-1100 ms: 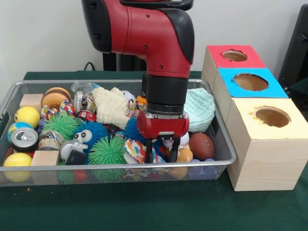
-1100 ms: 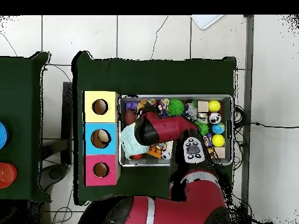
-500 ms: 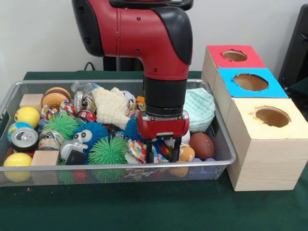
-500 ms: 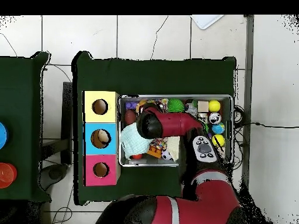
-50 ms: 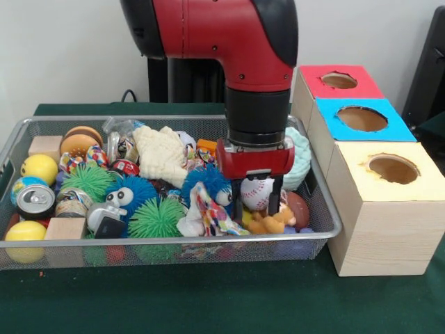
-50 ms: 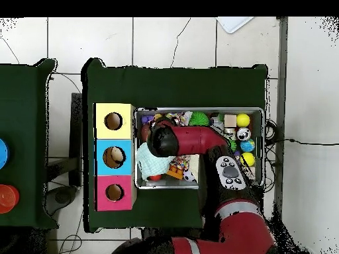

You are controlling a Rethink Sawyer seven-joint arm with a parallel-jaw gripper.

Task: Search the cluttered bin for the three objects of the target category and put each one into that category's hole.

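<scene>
No legible labels. Gripper [image 5: 255, 207] moved toward the boxes since last frame, fingers spread open around the baseball [image 5: 256, 193] in the bin [image 5: 316, 209], not clamped.

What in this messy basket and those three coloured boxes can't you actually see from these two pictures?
- Fingers' tips: front view, sunk among the toys beside the baseball; a grip is unclear.
- Gripper: overhead view, covered by the arm.
- Mint cloth: front view, mostly behind the arm.
- Inside the red box, blue box and yellow box: both views, holes show only part of it.
- Bin floor: both views, buried under clutter.
</scene>
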